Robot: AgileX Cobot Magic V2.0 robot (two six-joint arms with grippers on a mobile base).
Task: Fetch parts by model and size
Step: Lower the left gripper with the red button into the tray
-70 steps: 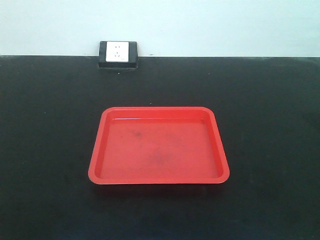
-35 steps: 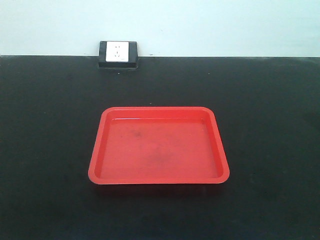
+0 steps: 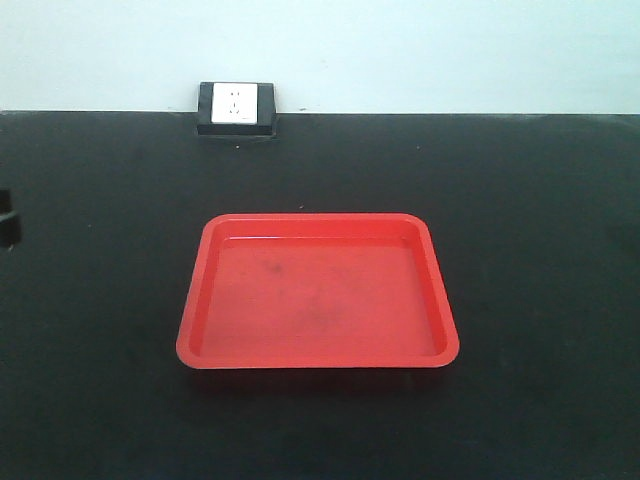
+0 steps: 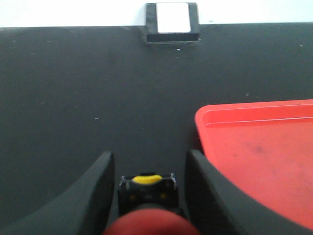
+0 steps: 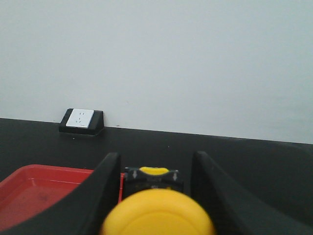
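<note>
A shallow red tray (image 3: 190, 315) lies flat in the middle of the black table (image 3: 540, 200). At 11 o'clock from it, against the pale wall (image 3: 450, 50), sits a white socket (image 3: 237, 104) in black housing.

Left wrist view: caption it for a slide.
Left claw holds the red-capped switch over the black table, red tray alongside.

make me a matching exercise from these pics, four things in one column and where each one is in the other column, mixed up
Things:
1. red-capped button
2. yellow-capped button
3. tray
4. socket

Places:
a. at the back edge of the table, against the wall
b. between the fingers of the right gripper
c. in the middle of the table, nothing in it
d. between the fingers of the left gripper

Pairs: 1-d, 2-b, 3-c, 4-a
</note>
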